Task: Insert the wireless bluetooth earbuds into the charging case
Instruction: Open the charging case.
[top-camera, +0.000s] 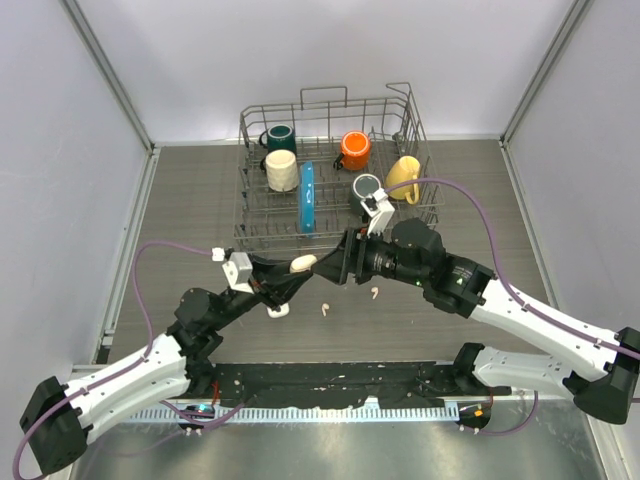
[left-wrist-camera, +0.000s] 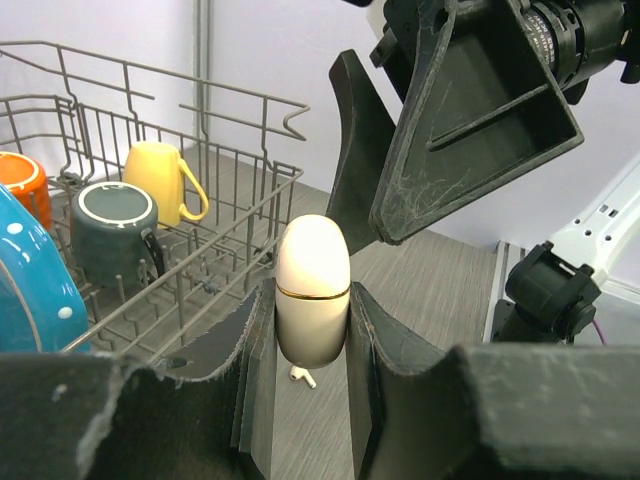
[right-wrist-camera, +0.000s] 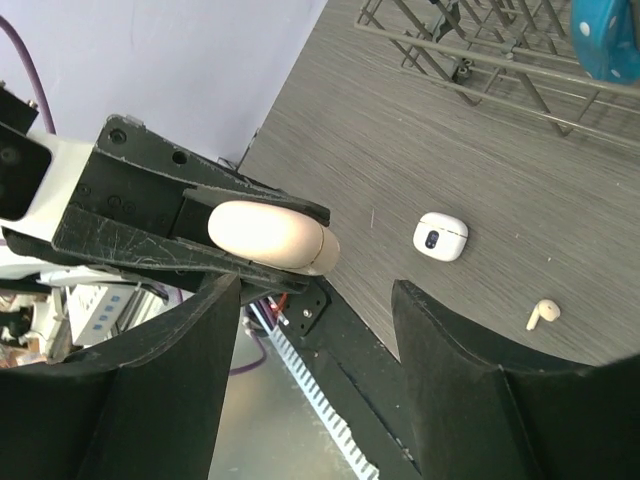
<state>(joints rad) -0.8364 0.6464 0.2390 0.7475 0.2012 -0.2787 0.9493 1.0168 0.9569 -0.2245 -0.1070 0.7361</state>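
My left gripper (top-camera: 298, 268) is shut on a cream oval charging case (top-camera: 303, 263) with its lid closed, held above the table. In the left wrist view the case (left-wrist-camera: 312, 290) stands between my fingers (left-wrist-camera: 375, 340). My right gripper (top-camera: 345, 258) is open and empty, its jaws right beside the case's free end; in the right wrist view the case (right-wrist-camera: 270, 235) lies just past my open gripper (right-wrist-camera: 315, 330). Two white earbuds (top-camera: 325, 308) (top-camera: 375, 293) lie on the table below. One earbud (left-wrist-camera: 302, 376) shows under the case, another in the right wrist view (right-wrist-camera: 543, 313). Other earbuds are out of view.
A second small white case (top-camera: 278, 310) lies on the table under the left gripper; it also shows in the right wrist view (right-wrist-camera: 441, 236). A wire dish rack (top-camera: 420, 150) behind holds several mugs and a blue plate (top-camera: 307, 197).
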